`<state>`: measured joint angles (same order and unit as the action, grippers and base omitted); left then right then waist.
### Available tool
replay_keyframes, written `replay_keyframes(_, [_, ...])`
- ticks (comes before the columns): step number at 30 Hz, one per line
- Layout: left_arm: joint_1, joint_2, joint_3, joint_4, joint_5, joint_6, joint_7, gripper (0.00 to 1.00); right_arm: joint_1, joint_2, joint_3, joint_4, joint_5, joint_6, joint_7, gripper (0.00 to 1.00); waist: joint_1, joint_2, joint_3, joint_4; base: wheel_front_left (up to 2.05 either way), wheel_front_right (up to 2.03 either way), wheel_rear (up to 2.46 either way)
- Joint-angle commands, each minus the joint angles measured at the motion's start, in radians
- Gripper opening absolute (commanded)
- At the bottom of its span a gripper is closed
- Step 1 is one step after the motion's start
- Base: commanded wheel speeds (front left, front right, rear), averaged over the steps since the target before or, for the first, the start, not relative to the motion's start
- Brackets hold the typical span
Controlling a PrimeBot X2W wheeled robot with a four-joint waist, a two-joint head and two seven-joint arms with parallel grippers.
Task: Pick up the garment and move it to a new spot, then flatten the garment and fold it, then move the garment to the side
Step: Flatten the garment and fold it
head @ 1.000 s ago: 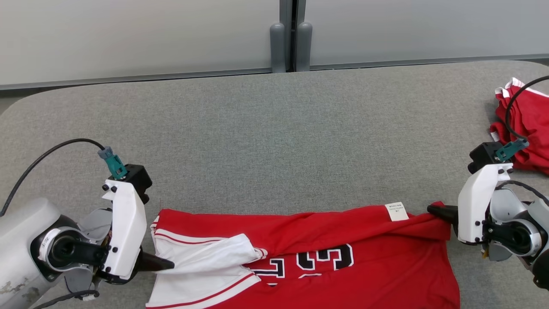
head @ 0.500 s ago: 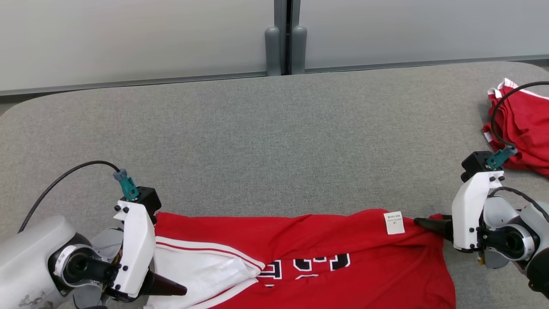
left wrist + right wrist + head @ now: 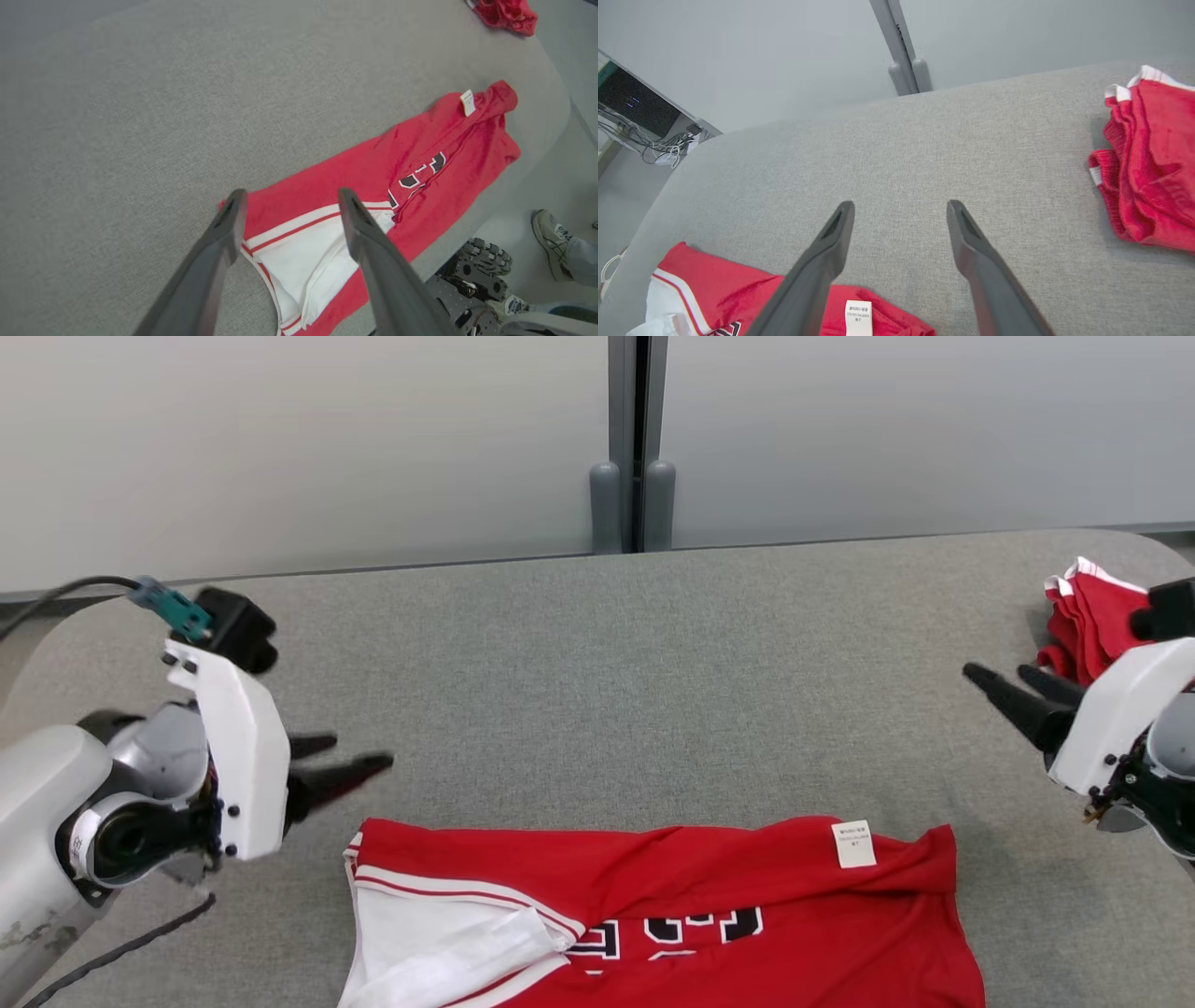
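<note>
Head view. OPERATOR: Report garment position and pincer status.

ROBOT: The red basketball jersey (image 3: pixel 672 873) lies on the grey tabletop (image 3: pixel 597 691) at its near edge. It is spread sideways and creased, with its white side panel (image 3: pixel 420 933) bunched. My left pincer (image 3: pixel 359 752) hangs released above the tabletop, just beyond the jersey's far left corner (image 3: pixel 364 831). My right pincer (image 3: pixel 997 672) is likewise released, well clear of the far right corner (image 3: pixel 938 845) and near a second red garment (image 3: pixel 1088 616). Neither pincer touches cloth.

OPERATOR: Handling properties?

ROBOT: Judged light, limp and smooth-knit. It will sag rather than hold shape, and may slide out of a shallow pinch. Recommended hold: the two far corners, one per pincer, with every layer taken between the fingers. Avoid the sewn label (image 3: pixel 854 845), which I judge gives no purchase on the body cloth.
</note>
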<state>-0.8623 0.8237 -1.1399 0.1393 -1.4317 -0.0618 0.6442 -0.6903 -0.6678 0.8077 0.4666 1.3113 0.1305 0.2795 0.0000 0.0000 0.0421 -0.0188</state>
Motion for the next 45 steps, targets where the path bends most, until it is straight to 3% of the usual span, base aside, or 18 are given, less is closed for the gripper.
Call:
replay_keyframes(1, [0.007, -0.006, 0.013, -0.001, 0.004, -0.004, -0.032, 1.0, 0.02, -0.006, -0.005, 0.0, -0.007, 0.001, -0.027, 1.0, 0.0, 0.0, -0.01, 0.003, 0.0, 0.0, 0.0])
replay_keyframes(5, [0.055, 0.006, 0.079, -0.016, 0.061, 0.032, -0.255, 1.0, 0.061, 0.005, -0.051, -0.031, -0.045, 0.001, -0.21, 1.0, 0.0, 0.0, -0.03, 0.005, 0.0, 0.0, 0.0])
replay_keyframes(11, [0.18, 0.034, 0.166, -0.069, 0.126, 0.166, -0.583, 1.0, 0.15, 0.021, -0.119, -0.025, -0.123, 0.001, -0.448, 1.0, 0.0, 0.0, -0.048, 0.01, 0.0, 0.0, 0.0])
replay_keyframes(17, [0.34, 0.035, 0.221, -0.138, 0.174, 0.304, -0.856, 1.0, 0.28, 0.074, -0.224, -0.002, -0.194, 0.001, -0.539, 1.0, 0.0, 0.0, -0.055, 0.021, 0.0, 0.0, 0.0])
replay_keyframes(18, [0.395, 0.023, 0.26, -0.16, 0.197, 0.347, -0.897, 1.0, 0.326, 0.098, -0.269, -0.008, -0.222, 0.001, -0.543, 1.0, 0.0, 0.0, -0.055, 0.023, 0.0, 0.0, 0.0])
replay_keyframes(21, [0.5, -0.029, 0.388, -0.197, 0.278, 0.421, -0.909, 1.0, 0.395, 0.139, -0.339, -0.02, -0.28, 0.001, -0.546, 1.0, 0.0, 0.0, -0.054, 0.017, 0.0, 0.0, 0.0])
replay_keyframes(24, [0.661, -0.13, 0.564, -0.242, 0.397, 0.447, -0.909, 1.0, 0.476, 0.181, -0.411, -0.033, -0.326, 0.001, -0.546, 1.0, 0.0, 0.0, -0.052, 0.017, 0.0, 0.0, 0.0])
replay_keyframes(28, [0.813, -0.274, 0.712, -0.278, 0.532, 0.409, -0.91, 1.0, 0.544, 0.229, -0.435, -0.032, -0.354, 0.001, -0.545, 1.0, 0.0, 0.0, -0.049, 0.02, 0.0, 0.0, 0.0])
replay_keyframes(32, [0.885, -0.368, 0.772, -0.26, 0.649, 0.351, -0.91, 1.0, 0.57, 0.262, -0.429, 0.01, -0.362, 0.001, -0.513, 1.0, 0.0, 0.0, -0.043, 0.023, 0.0, 0.0, 0.0])
replay_keyframes(37, [0.894, -0.445, 0.809, -0.221, 0.74, 0.287, -0.91, 1.0, 0.544, 0.298, -0.414, 0.086, -0.348, 0.001, -0.453, 1.0, 0.0, 0.0, -0.036, 0.031, 0.0, 0.0, 0.0])
replay_keyframes(45, [0.888, -0.511, 0.835, -0.162, 0.809, 0.219, -0.91, 1.0, 0.51, 0.335, -0.366, 0.158, -0.308, 0.001, -0.381, 1.0, 0.0, 0.0, -0.014, 0.052, 0.0, 0.0, 0.0])
